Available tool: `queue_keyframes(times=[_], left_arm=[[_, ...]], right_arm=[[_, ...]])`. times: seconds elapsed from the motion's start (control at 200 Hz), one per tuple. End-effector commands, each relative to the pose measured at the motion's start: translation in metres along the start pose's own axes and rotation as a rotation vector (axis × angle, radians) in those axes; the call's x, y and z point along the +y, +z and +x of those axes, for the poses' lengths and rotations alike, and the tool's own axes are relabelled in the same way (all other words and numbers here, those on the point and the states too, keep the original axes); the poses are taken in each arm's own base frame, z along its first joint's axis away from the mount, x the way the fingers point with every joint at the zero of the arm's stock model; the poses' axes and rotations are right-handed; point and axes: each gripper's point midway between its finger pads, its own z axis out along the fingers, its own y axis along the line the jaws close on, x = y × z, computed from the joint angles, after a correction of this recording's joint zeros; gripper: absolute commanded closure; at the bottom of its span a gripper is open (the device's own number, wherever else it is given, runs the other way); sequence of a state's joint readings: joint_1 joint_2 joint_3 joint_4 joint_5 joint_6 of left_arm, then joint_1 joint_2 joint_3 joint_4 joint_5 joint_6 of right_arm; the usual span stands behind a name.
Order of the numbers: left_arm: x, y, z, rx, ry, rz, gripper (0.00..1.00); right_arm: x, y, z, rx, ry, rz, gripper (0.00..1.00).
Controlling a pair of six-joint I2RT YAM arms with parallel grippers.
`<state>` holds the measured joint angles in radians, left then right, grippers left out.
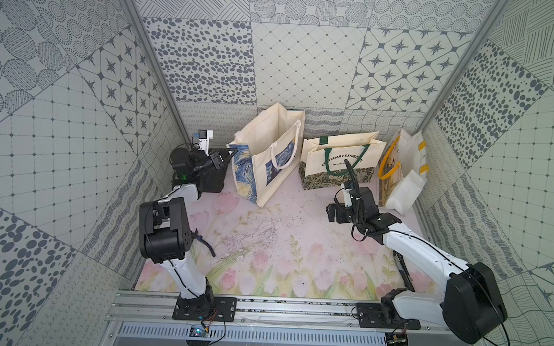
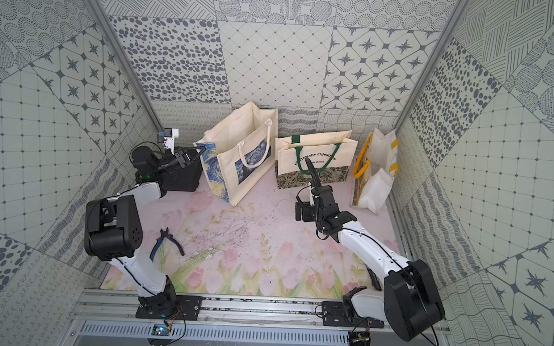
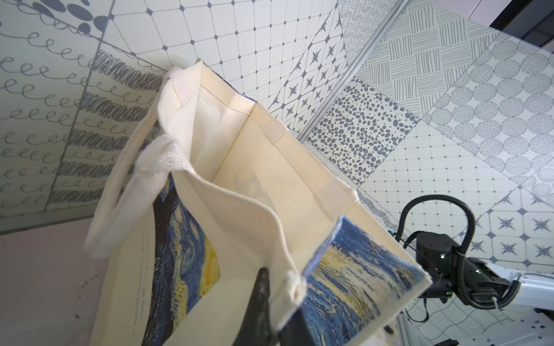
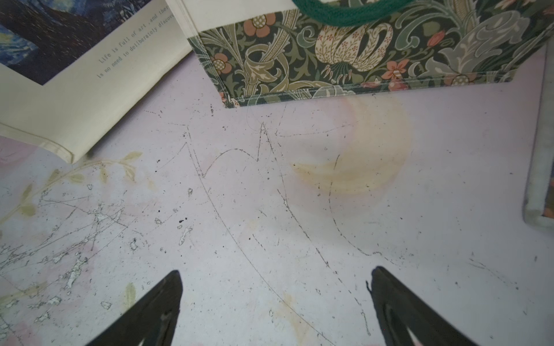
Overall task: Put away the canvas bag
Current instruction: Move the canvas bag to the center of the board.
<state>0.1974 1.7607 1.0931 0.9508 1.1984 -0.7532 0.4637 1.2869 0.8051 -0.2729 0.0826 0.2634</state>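
Left gripper [image 1: 232, 150]: I see its fingers [image 3: 260, 296] pinched shut on the top rim corner of the canvas bag [image 1: 265, 184].
Bag position: it stands upright, mouth open, reaching away from my left fingertips, its base on the flowered mat [image 4: 269, 194].
Bag writing: "Life is full of art" above "Is no need to deliberately", both cut off.
Right gripper [image 4: 275, 271]: spread wide, holding nothing, above bare mat.
Beyond my right fingers: the green-handled bag [image 1: 316, 167], reading "CENTENARY EXHIBIT", partly covered; the canvas bag's lower corner lies beside it.
Farther out: a yellow-handled bag [image 1: 403, 185].
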Motion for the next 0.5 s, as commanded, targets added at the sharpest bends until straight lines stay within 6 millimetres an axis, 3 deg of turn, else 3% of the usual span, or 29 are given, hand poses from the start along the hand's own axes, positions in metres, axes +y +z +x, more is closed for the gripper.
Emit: queue_keyframes(times=[0.0,0.24,0.495], left_arm=[[-0.015,-0.006,0.001,-0.009,0.1,-0.042,1.0],[-0.044,-0.026,0.007,-0.046,0.149,-0.206,1.0],[-0.088,-0.052,0.032,-0.023,0.135,-0.327,1.0]], right_arm=[[0.001,-0.011,-0.015,-0.065,0.025,-0.004,0.01],[0.001,-0.03,-0.008,-0.057,0.033,-0.015,0.02],[0.012,-0.042,-0.002,-0.047,0.018,-0.044,0.02]])
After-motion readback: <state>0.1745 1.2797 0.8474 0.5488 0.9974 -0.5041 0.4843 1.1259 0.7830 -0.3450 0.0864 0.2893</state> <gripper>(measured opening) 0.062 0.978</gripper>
